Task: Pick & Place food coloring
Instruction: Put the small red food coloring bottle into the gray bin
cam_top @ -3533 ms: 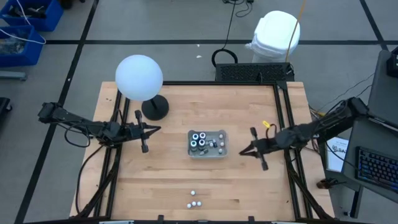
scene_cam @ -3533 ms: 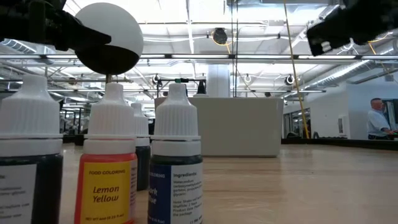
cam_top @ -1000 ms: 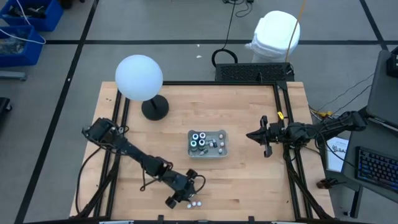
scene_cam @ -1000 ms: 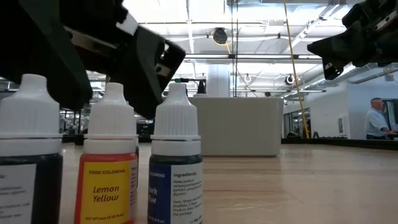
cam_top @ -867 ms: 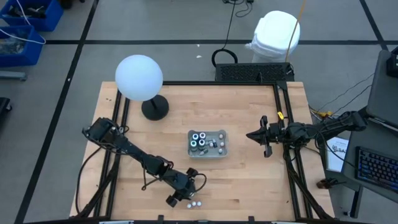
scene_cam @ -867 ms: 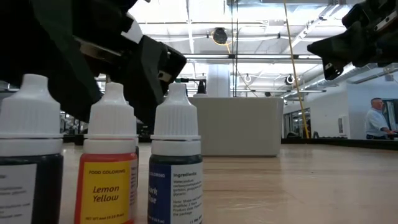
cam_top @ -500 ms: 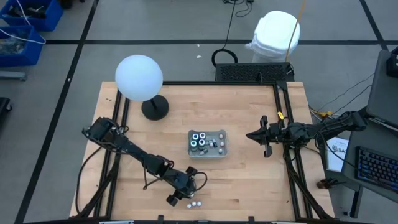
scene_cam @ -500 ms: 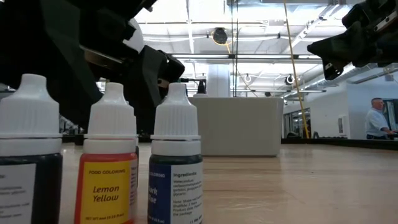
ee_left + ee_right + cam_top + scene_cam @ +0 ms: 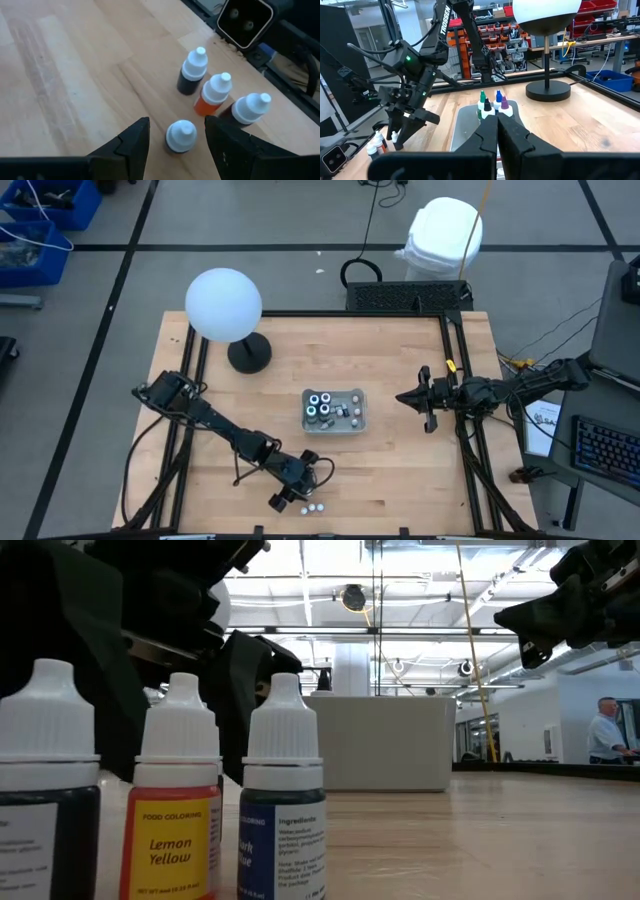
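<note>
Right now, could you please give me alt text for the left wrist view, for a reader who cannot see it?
The left gripper stands open on either side of a white-capped dropper bottle upright on the wooden table. Three more white-capped bottles stand beyond it, one dark, one orange and one beside that, near a small camera at the table's edge.

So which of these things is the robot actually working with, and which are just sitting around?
Part of the job:
- food coloring bottles near the table's front edge
- left gripper, open around one bottle
- tray holding more bottles

Just there:
- globe lamp
- right gripper, shut, waiting at the right
- person in the background
</note>
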Motion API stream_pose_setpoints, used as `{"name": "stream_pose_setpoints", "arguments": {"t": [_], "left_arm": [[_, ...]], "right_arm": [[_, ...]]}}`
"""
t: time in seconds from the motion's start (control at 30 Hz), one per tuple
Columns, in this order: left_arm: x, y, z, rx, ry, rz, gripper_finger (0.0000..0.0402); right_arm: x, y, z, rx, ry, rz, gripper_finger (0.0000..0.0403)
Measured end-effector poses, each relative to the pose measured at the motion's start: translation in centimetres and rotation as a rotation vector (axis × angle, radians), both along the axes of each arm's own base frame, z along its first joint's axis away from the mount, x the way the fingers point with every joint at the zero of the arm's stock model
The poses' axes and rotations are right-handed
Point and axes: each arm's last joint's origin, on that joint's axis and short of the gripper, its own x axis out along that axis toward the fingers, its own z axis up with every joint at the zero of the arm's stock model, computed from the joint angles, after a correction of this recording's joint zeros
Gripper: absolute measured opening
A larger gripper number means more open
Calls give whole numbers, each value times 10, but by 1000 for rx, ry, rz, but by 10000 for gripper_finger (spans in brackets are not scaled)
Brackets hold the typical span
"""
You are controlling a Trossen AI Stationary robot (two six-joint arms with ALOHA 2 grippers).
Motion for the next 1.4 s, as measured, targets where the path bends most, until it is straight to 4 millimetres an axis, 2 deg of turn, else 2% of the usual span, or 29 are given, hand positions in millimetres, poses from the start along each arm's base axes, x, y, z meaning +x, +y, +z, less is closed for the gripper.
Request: {"name": "stream_pose_setpoints", "arguments": {"t": [0.23,0.67,0.77,0.93,1.17,1.27,1.4], "left_arm": [[0,-1,1,13,-17,4,186],[-1,-1,4,32,-34,-19,65],[-4,1,17,35,-47,-21,65],[-16,10,54,113,-140,-7,81],[-36,28,99,106,-300,-5,63],[-40,36,108,68,-303,-12,63],[-44,40,109,32,-253,-54,65]], "right_arm": [[0,0,0,0,1,0,0],[0,0,0,0,1,0,0],[0,0,0,0,1,0,0],[0,0,0,0,1,0,0],[0,0,0,1,0,0,0],[0,0,0,5,1,1,0],[0,0,0,1,1,0,0]]}}
